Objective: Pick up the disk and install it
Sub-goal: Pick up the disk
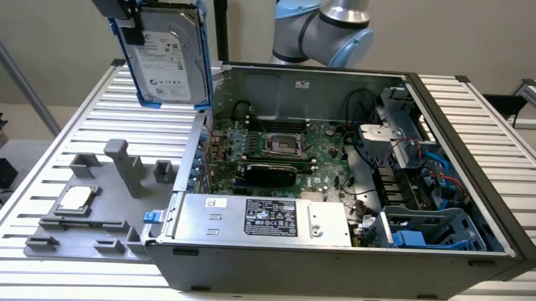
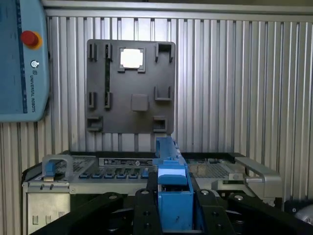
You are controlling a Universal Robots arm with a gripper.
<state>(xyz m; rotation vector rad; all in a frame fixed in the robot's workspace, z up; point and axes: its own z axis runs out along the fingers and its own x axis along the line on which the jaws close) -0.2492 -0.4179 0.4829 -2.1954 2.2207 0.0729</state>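
Hanging upright in mid-air, the disk (image 1: 167, 56) is above the table, beside the open computer case (image 1: 469, 125) on the exterior view's left. The gripper (image 1: 125, 25) is closed on its blue rail. The carry step looks to be in hand; installing calls for lining its rails up with what is likely the drive cage (image 1: 431, 235).

Robot lab: slatted aluminium bench (image 1: 100, 119), teach pendant (image 2: 19, 63), opened computer case (image 1: 335, 273).

Silver arm (image 1: 337, 19), blue caps (image 1: 293, 7), black tool (image 2: 173, 215)
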